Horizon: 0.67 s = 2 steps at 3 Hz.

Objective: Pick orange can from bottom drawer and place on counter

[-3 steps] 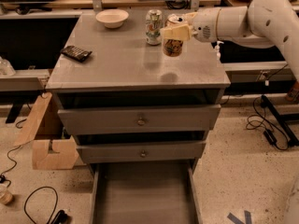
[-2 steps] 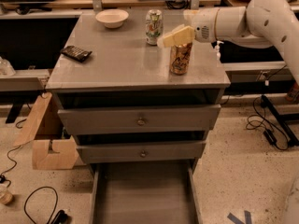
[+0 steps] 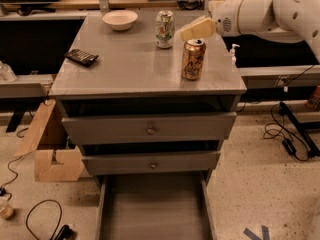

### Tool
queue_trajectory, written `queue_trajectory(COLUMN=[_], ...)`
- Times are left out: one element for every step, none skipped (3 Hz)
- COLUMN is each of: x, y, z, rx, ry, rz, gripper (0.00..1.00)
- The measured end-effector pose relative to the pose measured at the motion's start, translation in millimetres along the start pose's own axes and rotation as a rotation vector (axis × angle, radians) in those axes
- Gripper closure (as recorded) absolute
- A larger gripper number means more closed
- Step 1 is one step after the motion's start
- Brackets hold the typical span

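Whereas one second ago the orange can [image 3: 193, 59] hung in the pincer [image 3: 197, 29] clear of the surface [image 3: 130, 69], it now stands upright on that grey cabinet top. It sits right of centre in the frame, in front of the white-and-green can [image 3: 165, 29]. The pincer has lifted to just above and behind the orange can's silver top. The pincer is open and does not touch the can. Treat the placement as made and the release as confirmed. The bottom drawer [image 3: 155, 209] stands pulled out at lower centre. Verify that the can stays upright when the arm [image 3: 260, 14] withdraws; a dragged rim could tip it.
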<state>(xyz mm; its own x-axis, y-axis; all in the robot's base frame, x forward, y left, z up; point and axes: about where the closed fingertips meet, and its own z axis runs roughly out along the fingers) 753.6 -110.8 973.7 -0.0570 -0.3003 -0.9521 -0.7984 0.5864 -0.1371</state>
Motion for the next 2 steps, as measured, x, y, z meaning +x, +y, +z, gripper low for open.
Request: queue_trajectory(x=[-13.5, -21.0], y=[-30.3, -45.6], z=[-48.0, -109.7], rx=[0.181, 0.362], ry=[0.048, 0.072], rz=[-0.008, 0.003], gripper=[0.0, 0.0])
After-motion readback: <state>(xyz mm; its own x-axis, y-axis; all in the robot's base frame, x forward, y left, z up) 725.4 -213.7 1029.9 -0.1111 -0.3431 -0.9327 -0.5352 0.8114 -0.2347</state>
